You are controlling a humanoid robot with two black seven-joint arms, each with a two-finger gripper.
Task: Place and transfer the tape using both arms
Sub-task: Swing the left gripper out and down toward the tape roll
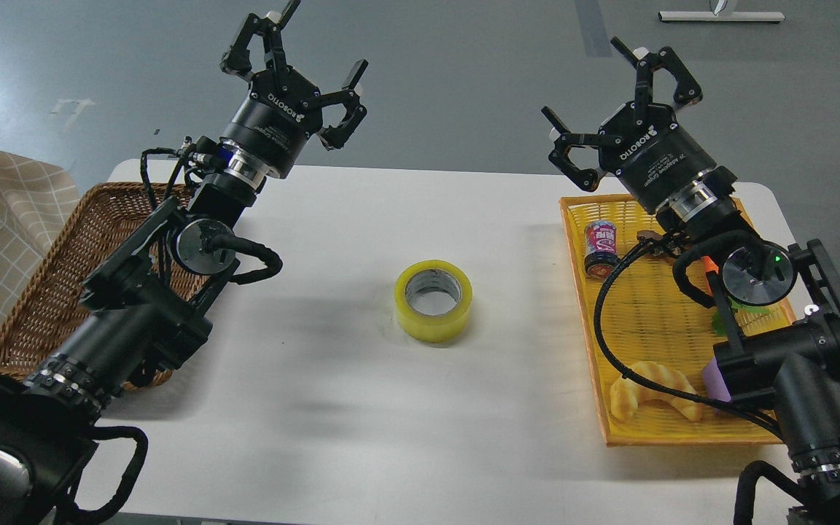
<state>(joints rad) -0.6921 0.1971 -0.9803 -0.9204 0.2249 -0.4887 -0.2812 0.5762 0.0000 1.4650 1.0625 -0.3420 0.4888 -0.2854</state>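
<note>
The tape (433,300), a wide yellow roll with a grey-white core, lies flat on the white table (362,408) near its middle. My left gripper (296,65) is raised above the table's far left edge, fingers spread open and empty, well up and left of the tape. My right gripper (620,95) is raised above the far end of the yellow tray (595,350), fingers spread open and empty, up and right of the tape.
A brown wicker basket (55,292) stands at the table's left under my left arm. The yellow tray at the right holds a small can (600,248), an orange carrot (709,268), a golden croissant (652,386) and a purple block (712,379).
</note>
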